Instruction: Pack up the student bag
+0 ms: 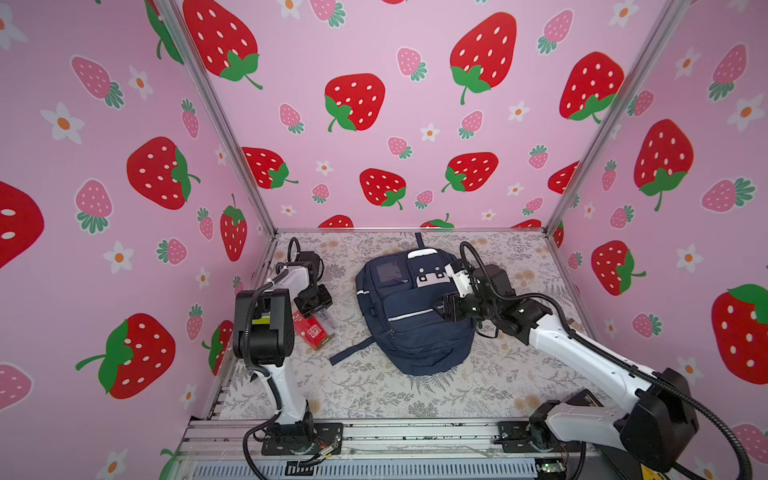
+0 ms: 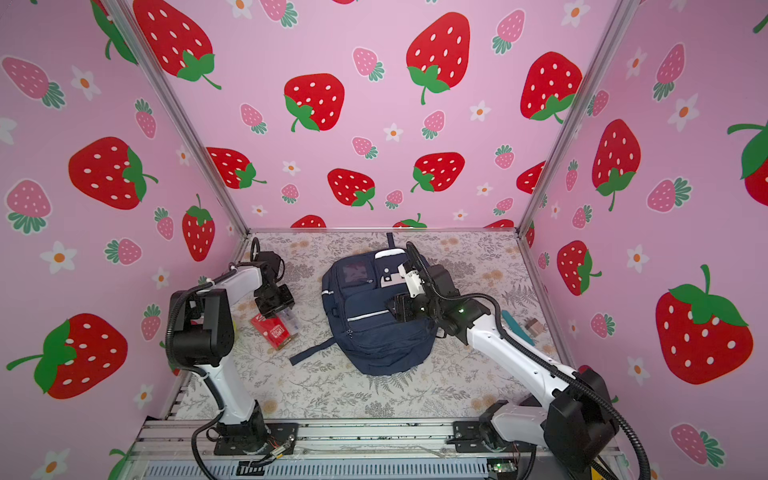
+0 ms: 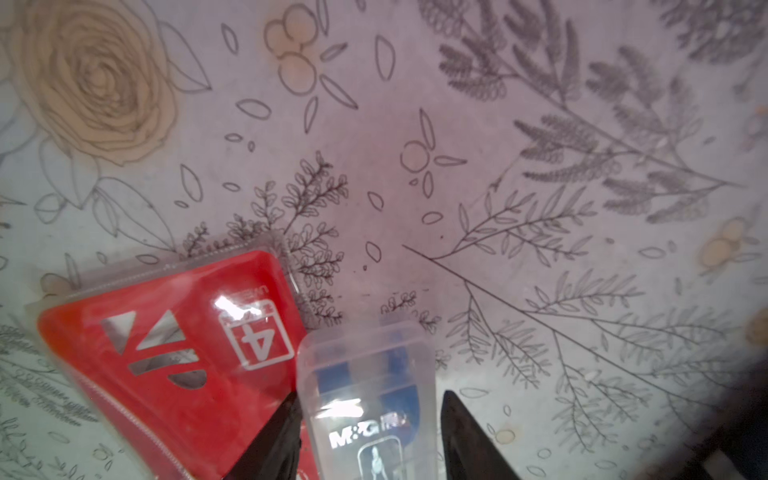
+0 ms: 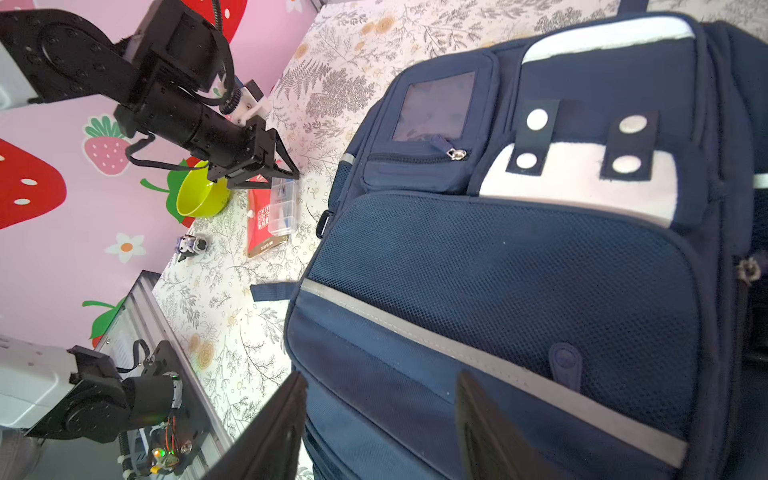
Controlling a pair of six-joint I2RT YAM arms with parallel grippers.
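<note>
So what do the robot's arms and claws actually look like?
The left arm and right arm have white links with bulky black joints and black ribbed cables alongside. The left claw and right claw have black, tapered fingers.

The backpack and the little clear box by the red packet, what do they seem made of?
Navy backpack: woven fabric, likely nylon or polyester, matte, with a mesh front pocket. Clear box: glossy see-through plastic, probably rigid; it glints and blue contents show through.

Navy student bag (image 4: pixel 519 270) up close, right claw (image 4: pixel 382 374) parted over its front
</note>
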